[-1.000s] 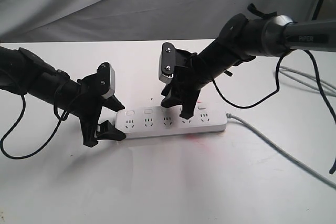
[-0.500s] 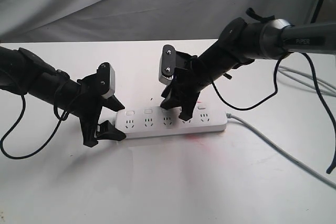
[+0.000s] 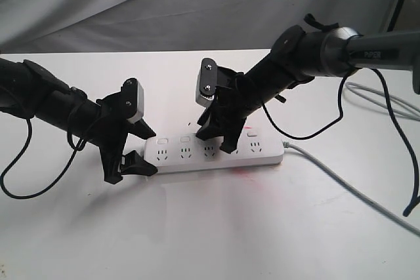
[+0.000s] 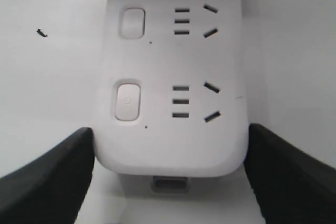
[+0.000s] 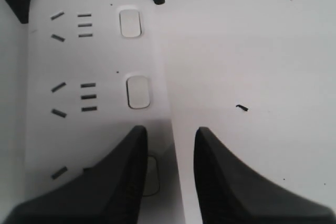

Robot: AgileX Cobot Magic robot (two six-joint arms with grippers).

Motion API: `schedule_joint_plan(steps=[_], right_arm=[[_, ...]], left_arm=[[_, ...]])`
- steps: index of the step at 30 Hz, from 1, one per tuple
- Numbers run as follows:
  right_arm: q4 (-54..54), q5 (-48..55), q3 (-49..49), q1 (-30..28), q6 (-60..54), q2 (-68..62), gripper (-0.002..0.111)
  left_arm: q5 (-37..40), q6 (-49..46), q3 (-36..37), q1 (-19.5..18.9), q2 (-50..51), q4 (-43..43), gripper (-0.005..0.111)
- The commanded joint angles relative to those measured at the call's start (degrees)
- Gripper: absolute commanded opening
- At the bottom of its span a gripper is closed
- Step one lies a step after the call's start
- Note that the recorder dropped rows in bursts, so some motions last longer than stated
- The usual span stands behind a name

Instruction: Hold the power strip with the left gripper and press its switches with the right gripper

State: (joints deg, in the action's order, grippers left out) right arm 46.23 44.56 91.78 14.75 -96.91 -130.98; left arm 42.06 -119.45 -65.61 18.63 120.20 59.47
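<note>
The holding half of the job looks settled: the left hand (image 4: 170,129) is clenched on the cord-free end of the power strip (image 3: 216,152), one black finger against each long side, and the strip lies flat on the white counter (image 3: 230,227) with its grey cord (image 3: 341,181) trailing off from the other end. The pressing half looks under way rather than finished. The right hand (image 5: 170,130) hangs low over the middle stretch of the strip with its two fingers a little apart and nothing between them, one finger over the row of switches (image 4: 128,100), the other out over bare counter just beside the strip's edge. From the right wrist view, two switches nearer the held end lie uncovered and one more shows only as a sliver under the finger. Whether that fingertip actually bears on a switch or hovers just above it cannot be told from any view. No lamp or raised-versus-sunk difference is readable on the switches, so how many are already pressed is unclear; my guess is that several remain. The exterior view hides the switches under the right hand, the left wrist view cuts the strip off after two sockets, and the far end of the cord runs out of frame.
</note>
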Motion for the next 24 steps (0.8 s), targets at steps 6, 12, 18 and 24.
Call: schedule_joint_plan(steps=[6,12,18,24], right_arm=[[-6.76,0.27,-0.71,-0.23,1.46,-1.86,0.03],[-8.68,-0.3,-0.71,-0.61,3.05,-2.1,0.03],[-10.26,-0.45,-0.71,-0.75,4.22,-2.7,0.03],[-10.26,-0.87,-0.71,-1.1,4.33,-3.76,0.03]], left_arm=[[-0.97,-0.49,-0.03,0.16,0.07,-1.79,0.067],[-0.97,-0.49,-0.03,0.16,0.07,-1.79,0.067],[-0.97,-0.49,-0.03,0.16,0.07,-1.79,0.067],[-0.97,-0.49,-0.03,0.16,0.07,-1.79,0.067]])
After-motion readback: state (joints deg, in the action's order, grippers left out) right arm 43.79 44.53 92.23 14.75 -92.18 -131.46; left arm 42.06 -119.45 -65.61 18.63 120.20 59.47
